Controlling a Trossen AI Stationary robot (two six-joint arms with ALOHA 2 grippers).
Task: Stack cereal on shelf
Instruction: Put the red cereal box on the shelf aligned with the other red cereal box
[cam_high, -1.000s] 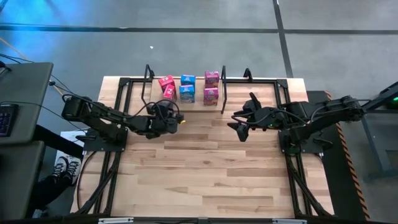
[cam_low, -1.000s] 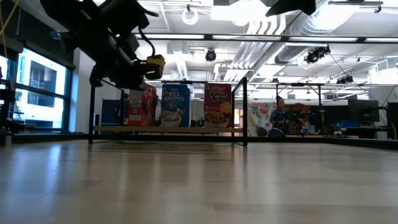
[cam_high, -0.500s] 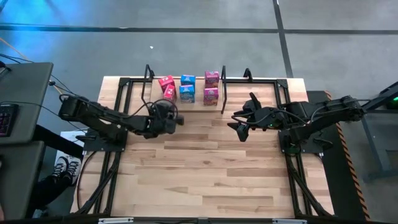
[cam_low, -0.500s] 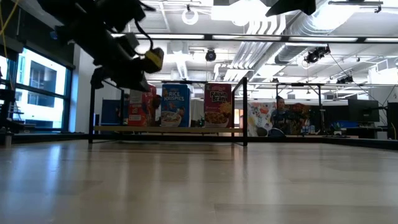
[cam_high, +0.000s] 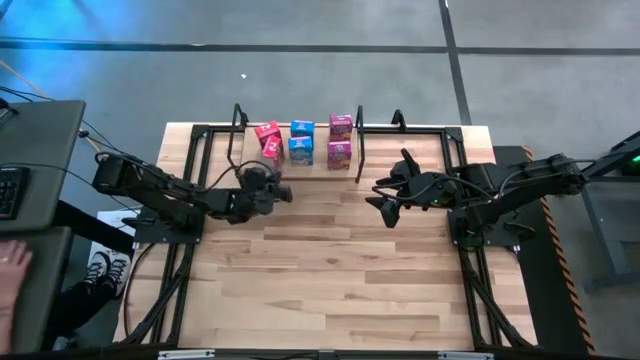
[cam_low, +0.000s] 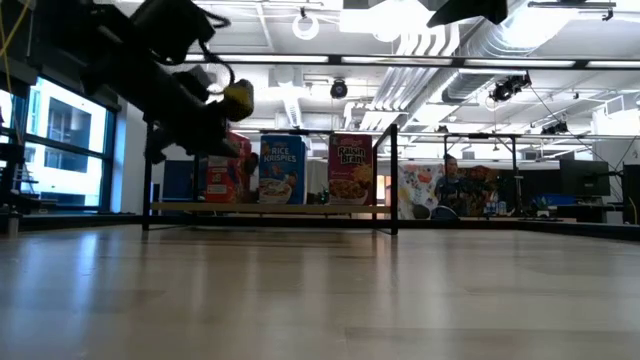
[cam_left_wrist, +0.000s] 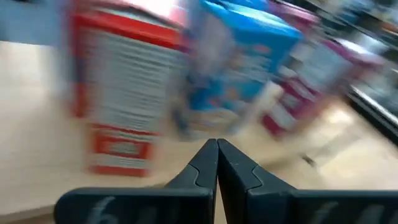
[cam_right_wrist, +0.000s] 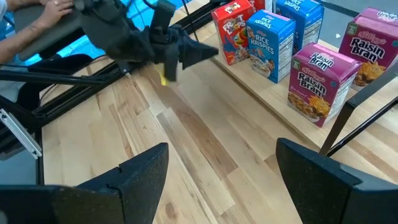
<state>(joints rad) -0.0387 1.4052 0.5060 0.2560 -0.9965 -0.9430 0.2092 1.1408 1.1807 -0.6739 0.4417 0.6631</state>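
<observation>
Several cereal boxes, red (cam_right_wrist: 233, 31), blue (cam_right_wrist: 270, 37) and magenta (cam_right_wrist: 320, 78), stand on their bases on the shelf (cam_high: 345, 166), a wooden board in a black frame at the table's far edge. My left gripper (cam_left_wrist: 217, 152) is shut on nothing. It hangs just short of the shelf's front and points at the red box (cam_left_wrist: 124, 93) and blue box (cam_left_wrist: 242, 68). My right gripper (cam_right_wrist: 221, 174) is open and holds nothing, raised above the table to the right of the shelf (cam_high: 385, 190).
Bare plank tabletop (cam_high: 330, 270) stretches from the shelf to the near edge. Black frame rails (cam_high: 200, 150) run along both sides of the table. A person's hand (cam_high: 10, 265) shows at a desk left of the table. People sit in the room behind (cam_low: 460, 185).
My left gripper has rolled about its own line and tipped, staying shut just in front of the shelf. The boxes have not moved.
</observation>
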